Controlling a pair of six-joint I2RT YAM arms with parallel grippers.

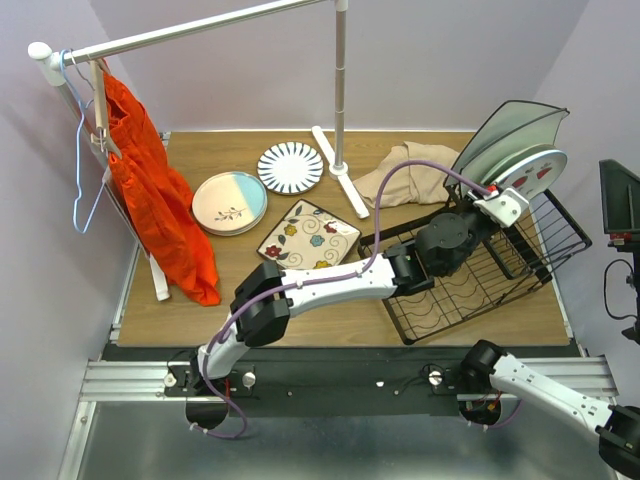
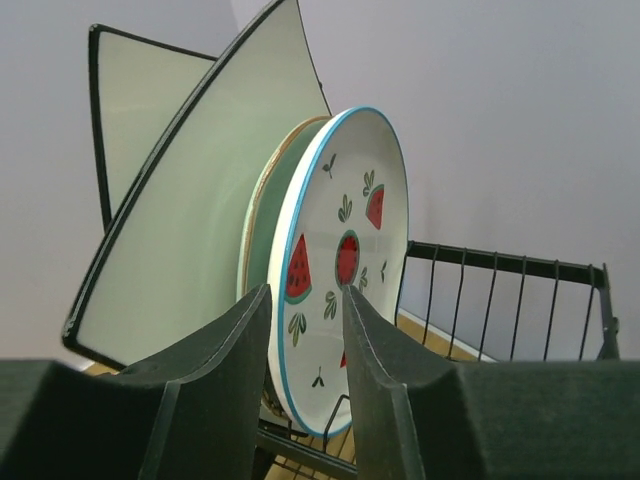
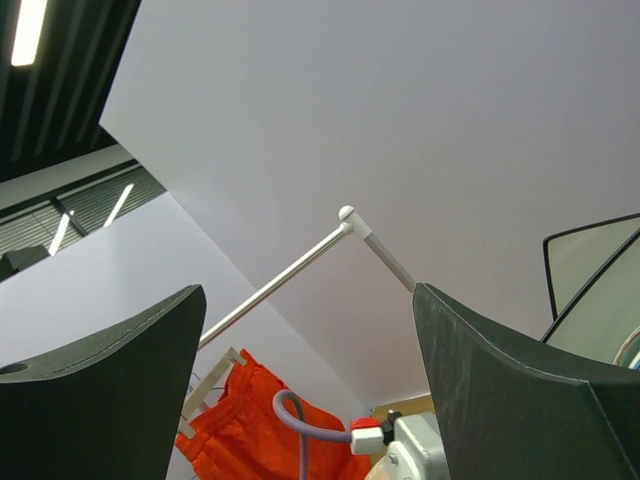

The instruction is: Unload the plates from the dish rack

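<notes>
- Bench [image 1: 200, 300]: wooden top, with the unloaded ware on the left half and the rack on the right half.
- Dish rack [image 1: 470, 295]: black wire. The flat tray part looks bare, and the remaining plates stand on edge at its far right end.
- Two pale green square plates [image 2: 190, 250] with dark rims stand upright in the rack, rearmost of the row. Not yet touched, by my reading.
- Three plates lie flat on the bench, well apart from the rack: the floral square plate [image 1: 308, 236], the pink-and-blue plate [image 1: 229, 203] and the striped plate [image 1: 290, 167]. I count these as done.
- Round plate [image 2: 258, 215] with a pale rim stands in the rack, tight behind the front one and mostly hidden.
- Red-spotted plate [image 2: 345, 250], blue-rimmed, stands frontmost in the rack. It looks like the one in hand.
- Left tool [image 2: 307, 295]: jaws narrow, one finger on each side of that plate's lower rim. I cannot tell whether they grip it.
- Right tool [image 3: 308, 300]: jaws wide, holding nothing, parked off the bench and pointing up at the wall.
- Tally: three out and about four left, so roughly the halfway mark.
</notes>
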